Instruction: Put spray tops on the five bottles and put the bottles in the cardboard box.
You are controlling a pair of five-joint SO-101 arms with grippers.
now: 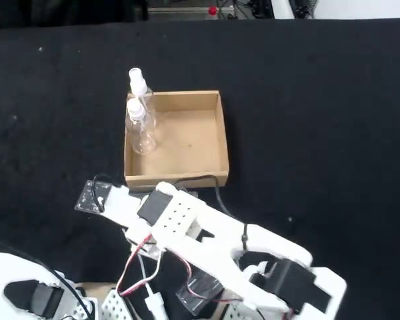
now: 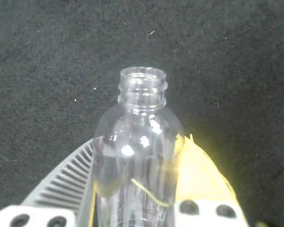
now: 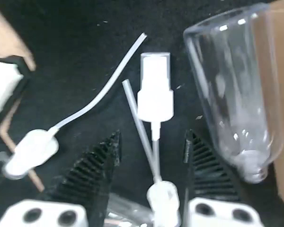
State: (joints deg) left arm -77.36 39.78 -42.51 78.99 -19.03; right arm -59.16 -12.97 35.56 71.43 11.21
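Right tool point(image 3: 152, 137) straddles top point(image 3: 155, 92) beside bottle point(image 3: 232, 94).

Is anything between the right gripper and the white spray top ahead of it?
Nothing solid. The spray top lies just beyond the open right gripper; only its own thin tube and another top's lie in the gap.

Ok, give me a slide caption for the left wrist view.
Left pincer gripping an uncapped clear bottle, black table behind.
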